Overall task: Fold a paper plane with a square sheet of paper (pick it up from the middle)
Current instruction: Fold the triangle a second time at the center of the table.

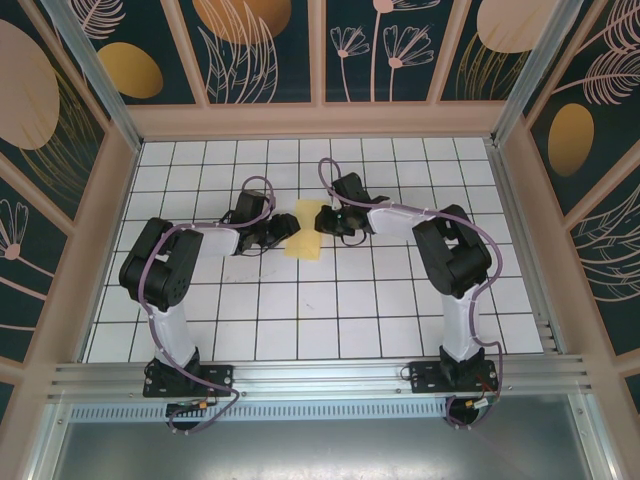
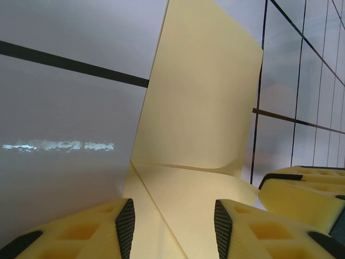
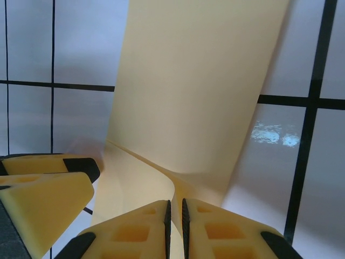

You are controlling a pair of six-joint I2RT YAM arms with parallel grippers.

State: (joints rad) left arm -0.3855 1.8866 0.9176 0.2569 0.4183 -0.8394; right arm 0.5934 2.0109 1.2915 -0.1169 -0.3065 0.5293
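The square sheet of paper [image 1: 304, 247] is pale yellow, folded narrow, and lies on the white grid table between both grippers. In the left wrist view the paper [image 2: 205, 91] shows a diagonal crease and one flap standing up. My left gripper [image 2: 173, 221] is open, its black pads astride the flat part of the sheet. My right gripper [image 3: 174, 216] is slightly open at a raised fold of the paper [image 3: 199, 81]. From above, the left gripper [image 1: 287, 231] and right gripper [image 1: 322, 222] nearly meet over the sheet. The other arm's yellow fingers [image 2: 302, 189] [image 3: 48, 189] sit close beside each gripper.
The white grid table [image 1: 300, 320] is boxed in by pinkish frame walls [image 1: 118, 200] on the left, right and back. An aluminium rail [image 1: 320, 375] with both arm bases runs along the near edge. Bare tiles lie in front of the paper.
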